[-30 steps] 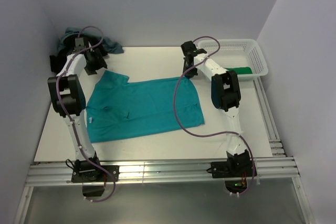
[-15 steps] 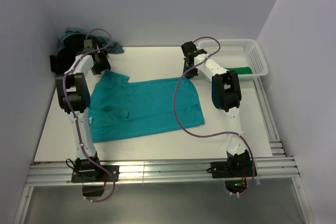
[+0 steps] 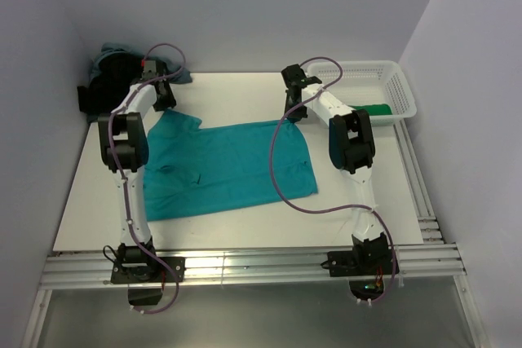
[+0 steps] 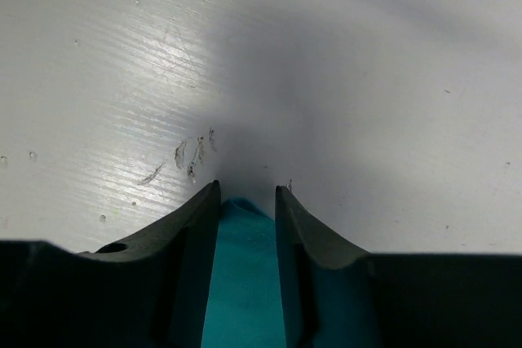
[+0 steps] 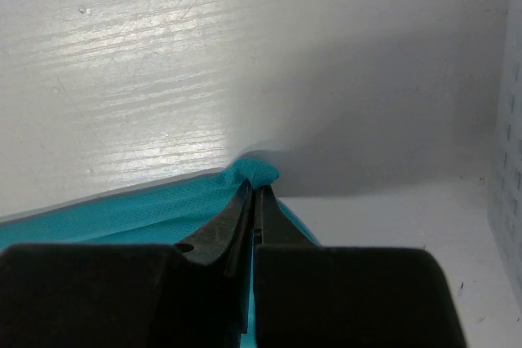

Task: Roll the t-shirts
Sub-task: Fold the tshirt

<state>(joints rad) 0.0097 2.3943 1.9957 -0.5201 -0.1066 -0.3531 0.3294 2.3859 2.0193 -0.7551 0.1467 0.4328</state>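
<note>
Overhead we see the teal t-shirt [image 3: 224, 169] flat on the worktop [image 3: 236, 91]. Only the wrist views show the right tool [image 5: 254, 189] pinching one corner and the left tool [image 4: 246, 193] half-spread astride another (gap visible).

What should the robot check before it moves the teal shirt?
1. The right gripper pinches the far right corner of the shirt: ok.
2. The left gripper pinches the far left corner: not ok, its jaws stand apart with the corner between them.
3. The shirt lies spread on the table: ok, with small wrinkles.
4. The cable of the right arm is off the shirt: cannot tell, it loops over the shirt in the top view.
5. The pile of other shirts lies apart from this one: ok.
</note>
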